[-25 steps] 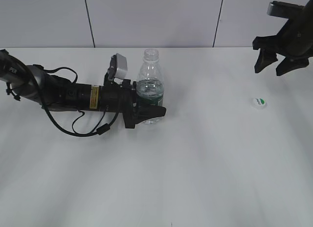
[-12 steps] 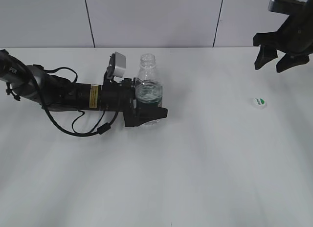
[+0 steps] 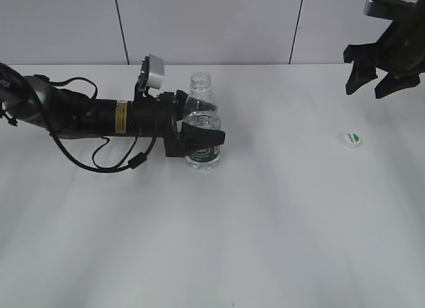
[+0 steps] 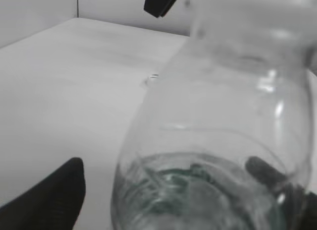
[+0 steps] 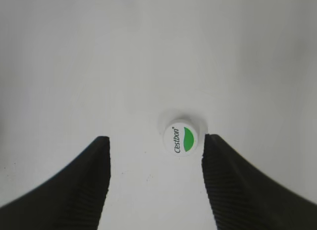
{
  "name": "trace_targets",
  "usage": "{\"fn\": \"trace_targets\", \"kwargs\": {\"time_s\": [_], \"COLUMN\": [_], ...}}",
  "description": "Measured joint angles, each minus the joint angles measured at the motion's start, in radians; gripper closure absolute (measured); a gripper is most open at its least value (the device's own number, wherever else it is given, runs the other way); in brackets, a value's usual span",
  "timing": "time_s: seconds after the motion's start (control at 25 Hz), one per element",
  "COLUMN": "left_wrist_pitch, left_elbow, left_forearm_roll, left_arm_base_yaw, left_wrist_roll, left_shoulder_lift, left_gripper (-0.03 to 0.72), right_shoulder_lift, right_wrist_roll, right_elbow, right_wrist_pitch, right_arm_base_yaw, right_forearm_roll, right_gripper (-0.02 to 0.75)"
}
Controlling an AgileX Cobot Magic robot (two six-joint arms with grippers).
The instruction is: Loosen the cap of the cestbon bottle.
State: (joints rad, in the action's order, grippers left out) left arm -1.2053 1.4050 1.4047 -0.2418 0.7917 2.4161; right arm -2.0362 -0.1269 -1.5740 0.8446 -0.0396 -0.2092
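The cestbon bottle (image 3: 199, 89) stands upright on the white table, its threaded neck bare and its green label low down. My left gripper (image 3: 204, 125) reaches in from the left and straddles its body, open. In the left wrist view a gap shows between the left finger (image 4: 49, 195) and the bottle (image 4: 218, 121). The cap (image 3: 352, 139) lies alone on the table at the right, green mark up. My right gripper (image 3: 380, 82) hangs open above and behind it. In the right wrist view the cap (image 5: 181, 139) lies just inside the right finger, with the gripper (image 5: 154, 140) holding nothing.
The left arm's black cable (image 3: 99, 163) hangs in a loop below the arm. A panelled wall (image 3: 212, 22) closes off the table's far edge well behind the bottle.
My left gripper's jaws have spread wider round the bottle and the left arm has swung slightly up and back. The right gripper rose a little, then held still. The cap has not moved.
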Motion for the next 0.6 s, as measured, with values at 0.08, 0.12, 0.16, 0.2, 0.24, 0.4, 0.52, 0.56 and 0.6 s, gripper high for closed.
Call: {"fn": "trace_targets", "kwargs": {"time_s": [0.08,0.12,0.16,0.2,0.24,0.4,0.52,0.56,0.6], "left_wrist_pitch": [0.000,0.000,-0.001,-0.001,-0.001,-0.002,-0.003,-0.003,-0.003], "left_elbow": [0.000,0.000,0.000,0.000,0.000,-0.001,-0.001,-0.001,-0.001], "left_forearm_roll": [0.001,0.002,0.002,0.006,0.005,0.009,0.001,-0.006,-0.012], "left_arm_base_yaw": [0.003,0.003,0.003,0.003,0.003,0.003,0.003,0.003,0.003], "left_wrist_roll": [0.020,0.030,0.037,0.045,0.057,0.117,0.146,0.153,0.161], "left_shoulder_lift": [-0.018,-0.028,-0.037,-0.048,-0.061,-0.113,-0.148,-0.158,-0.166], "left_gripper": [0.101,0.101,0.101,0.101,0.101,0.101,0.101,0.101,0.101], "right_shoulder_lift": [0.000,0.000,0.000,0.000,0.000,0.007,0.018,0.020,0.022], "right_wrist_roll": [0.000,0.000,0.000,0.000,0.000,0.000,0.000,0.000,0.000], "right_elbow": [0.000,0.000,0.000,0.000,0.000,0.000,0.000,0.000,0.000], "right_wrist_pitch": [0.005,0.007,0.010,0.014,0.017,0.029,0.031,0.031,0.031], "right_arm_base_yaw": [0.000,0.000,0.000,0.000,0.000,0.000,0.000,0.000,0.000], "right_forearm_roll": [0.000,0.000,0.000,0.000,0.000,0.000,0.000,0.000,0.000], "right_gripper": [0.290,0.290,0.290,0.290,0.290,0.290,0.290,0.290,0.290]}}
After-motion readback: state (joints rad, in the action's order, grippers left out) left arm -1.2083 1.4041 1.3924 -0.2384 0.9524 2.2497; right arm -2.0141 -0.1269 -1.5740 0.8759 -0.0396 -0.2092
